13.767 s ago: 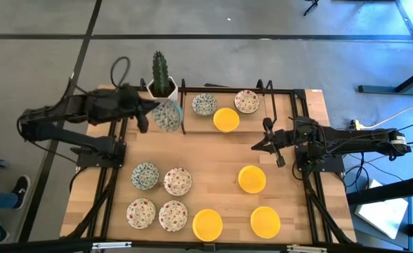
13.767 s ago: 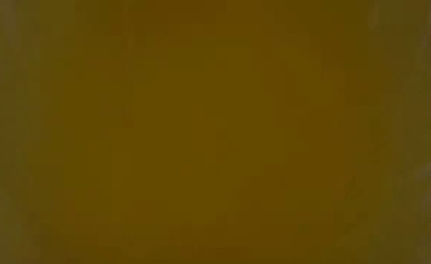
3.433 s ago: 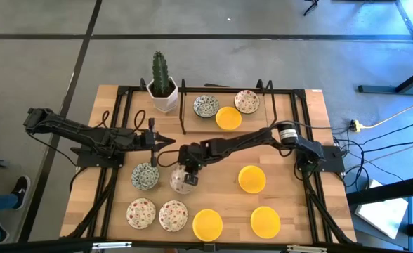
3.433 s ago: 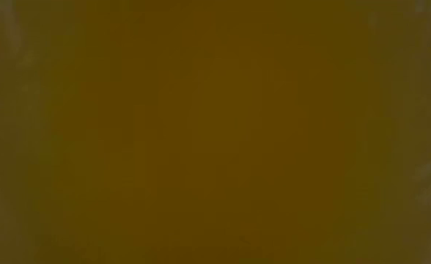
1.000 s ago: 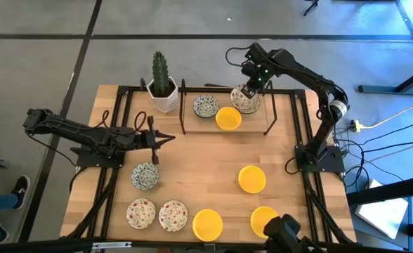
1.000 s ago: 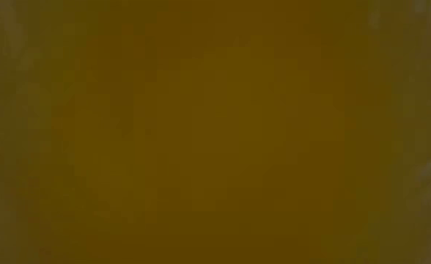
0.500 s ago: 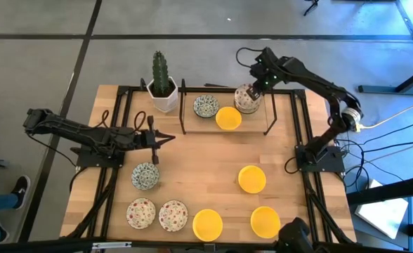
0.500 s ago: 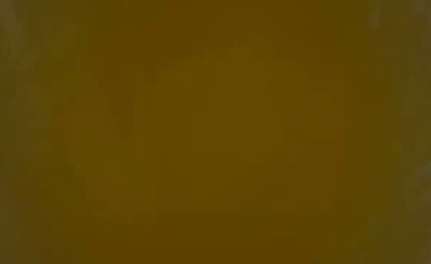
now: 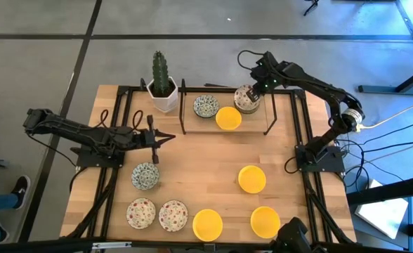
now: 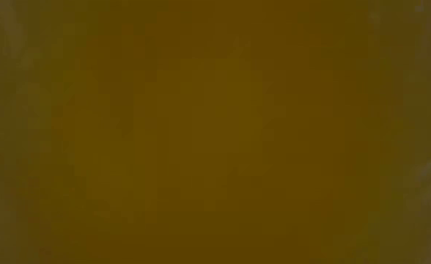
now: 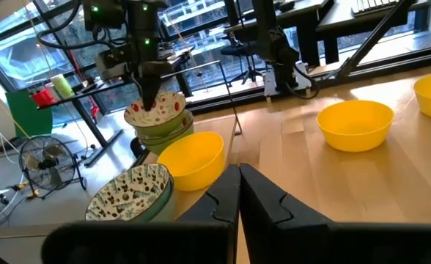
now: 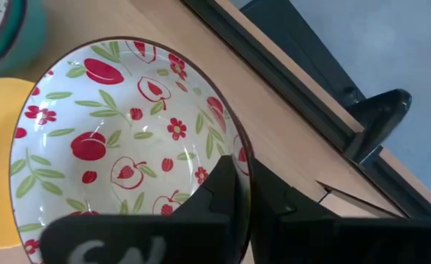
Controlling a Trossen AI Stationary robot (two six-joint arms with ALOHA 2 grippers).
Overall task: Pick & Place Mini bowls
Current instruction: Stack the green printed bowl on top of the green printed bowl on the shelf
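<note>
My right gripper (image 9: 251, 93) is at the table's far edge, shut on a white mini bowl with red fruit print (image 12: 120, 139). This bowl sits tilted on or just over a green-sided bowl (image 11: 160, 133); I cannot tell whether they touch. Beside that stack stand a yellow bowl (image 9: 227, 118) and a blue-green patterned bowl (image 9: 205, 106). My left gripper (image 9: 166, 138) waits shut over the table's left middle, touching nothing. The low view shows only a yellow-brown blur. My right gripper pinches the red-print bowl's rim (image 12: 239, 150), one finger (image 12: 217, 189) inside the bowl and one outside. The fingers come from above, slanting down. The bowl is tilted below them, over the green-sided bowl.
A black rack frame (image 9: 268, 112) surrounds the far bowls, and a cactus in a white pot (image 9: 162, 88) stands at the far left. Nearer lie a blue-green bowl (image 9: 145, 176), two red-speckled bowls (image 9: 173, 215) and three yellow bowls (image 9: 251, 178). Bare wood shows at the middle.
My right gripper has carried the red-print bowl toward the green-sided bowl at the far edge, and it stays shut on the rim.
</note>
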